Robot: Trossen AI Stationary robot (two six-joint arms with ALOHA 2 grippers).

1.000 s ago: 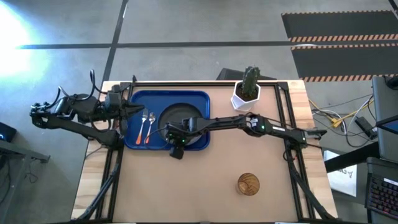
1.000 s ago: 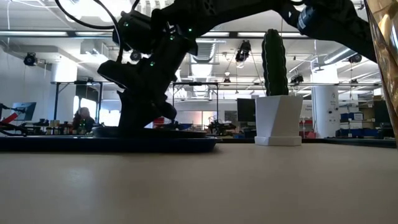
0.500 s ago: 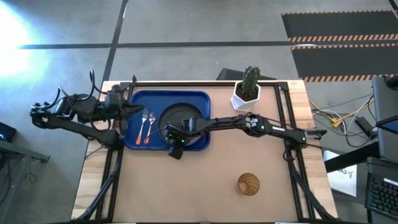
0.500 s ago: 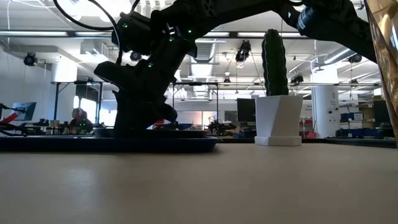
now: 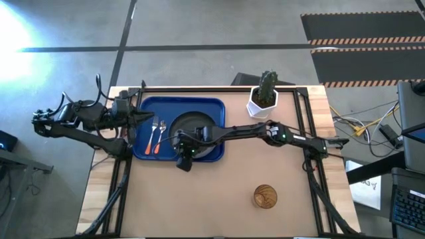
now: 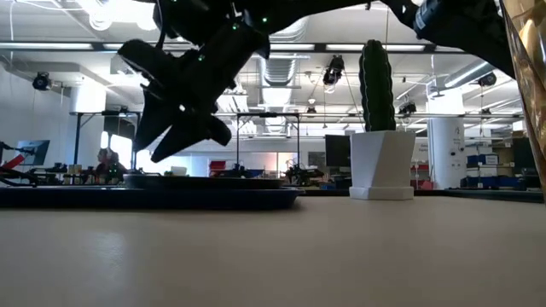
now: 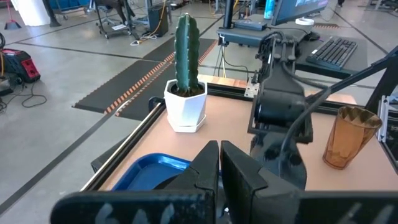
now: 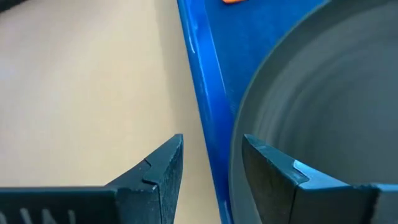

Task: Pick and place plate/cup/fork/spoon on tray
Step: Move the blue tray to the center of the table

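The black plate lies flat in the blue tray, on its right half. The orange-handled fork and spoon lie side by side in the tray's left half, the fork on the left. The amber cup stands upright on the table near the front right. My right gripper hangs open above the tray's near rim, beside the plate's rim, and touches nothing. In the low view it is clear above the plate. My left gripper is shut and empty at the tray's far left corner.
A white pot with a green cactus stands at the table's far edge, right of the tray. The bare tabletop spreads between the tray and the cup. Black frame rails run along the table's left and right sides.
My right gripper has opened, let go of the plate's near rim, and risen clear of it, tipping a little. The plate stays flat in the tray.
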